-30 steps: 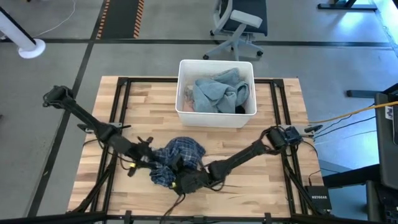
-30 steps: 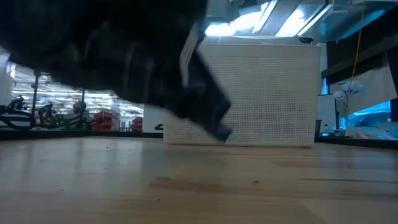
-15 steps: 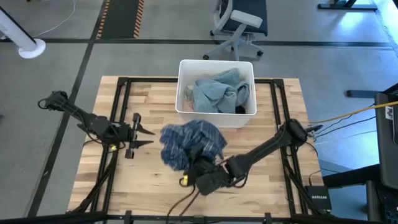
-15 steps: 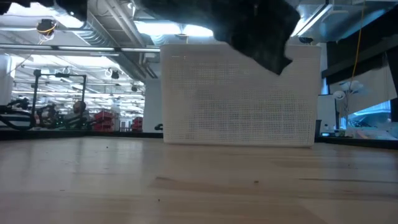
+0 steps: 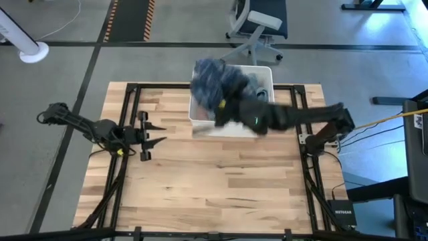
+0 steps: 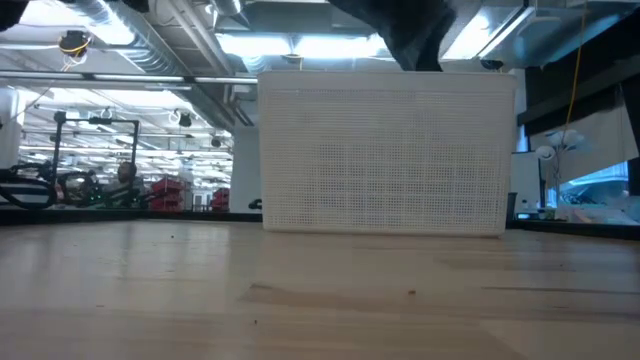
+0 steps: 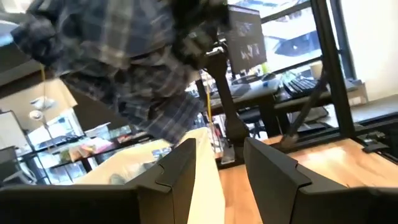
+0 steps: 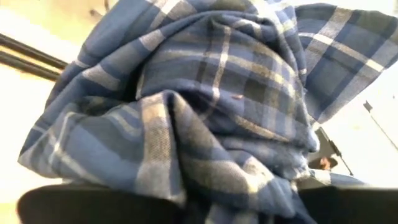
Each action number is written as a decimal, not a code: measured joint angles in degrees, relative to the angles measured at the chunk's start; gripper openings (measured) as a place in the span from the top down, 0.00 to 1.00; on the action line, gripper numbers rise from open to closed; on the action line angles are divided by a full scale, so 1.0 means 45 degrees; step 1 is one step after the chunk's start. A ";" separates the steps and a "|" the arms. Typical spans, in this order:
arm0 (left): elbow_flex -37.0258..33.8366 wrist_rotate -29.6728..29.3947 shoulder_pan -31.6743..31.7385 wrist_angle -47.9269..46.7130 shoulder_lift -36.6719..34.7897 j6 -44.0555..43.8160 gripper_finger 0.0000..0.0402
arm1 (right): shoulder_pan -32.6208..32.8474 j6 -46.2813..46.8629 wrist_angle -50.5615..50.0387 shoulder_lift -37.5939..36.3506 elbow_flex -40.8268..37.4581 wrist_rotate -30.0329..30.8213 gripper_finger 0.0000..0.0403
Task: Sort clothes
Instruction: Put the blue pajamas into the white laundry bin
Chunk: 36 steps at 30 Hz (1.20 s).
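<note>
The blue-and-white plaid shirt (image 5: pixel 212 82) hangs bunched in the air over the left part of the white plastic bin (image 5: pixel 266 71). My right gripper (image 5: pixel 226 104) is shut on it, with the arm reaching in from the table's right. The shirt fills the right wrist view (image 8: pixel 186 106) and shows as a dark mass at the top of the low view (image 6: pixel 410 25). My left gripper (image 5: pixel 150 134) is open and empty over the table, left of the bin, and its wrist view shows the shirt (image 7: pixel 118 68) ahead. What lies in the bin is mostly hidden. My right gripper holds a bunched part of the plaid shirt (image 8: pixel 180 180), several folds together. The cloth covers the fingers, so the exact part does not show. The shirt is lifted clear of the table and hangs slack around and below the gripper, above the bin.
The white bin (image 6: pixel 385 150) stands at the middle of the table's far edge. A little grey-blue cloth (image 5: pixel 259 86) shows inside it. Black frame rails (image 5: pixel 127 114) run along the table's left and right sides. Bare wood (image 5: pixel 221 181) lies in front of the bin.
My right gripper has lifted the plaid shirt off the table near the front and carried it up and toward the far edge, over the bin. The shirt is now clear of the table. My left gripper has drawn back from the shirt toward the table's left edge and stands open.
</note>
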 joint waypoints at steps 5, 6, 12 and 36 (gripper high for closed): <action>-0.0002 0.0033 0.0038 -0.0459 -0.0144 0.0223 0.67 | -0.2126 0.0028 -0.0480 0.0065 -0.0063 -0.1765 0.79; -0.0002 0.0029 0.0041 -0.0619 -0.0136 0.0388 0.67 | -0.2474 0.0228 -0.0596 0.0144 -0.0070 -0.2094 0.79; -0.0002 0.0020 0.0041 -0.1057 -0.0092 0.0960 0.67 | -0.4122 0.2594 -0.2670 0.0325 -0.0311 -0.4534 0.69; -0.0002 0.0005 0.0051 -0.1305 -0.0087 0.0208 0.67 | -0.4990 0.8969 -1.0940 0.0332 0.4077 -0.6280 0.29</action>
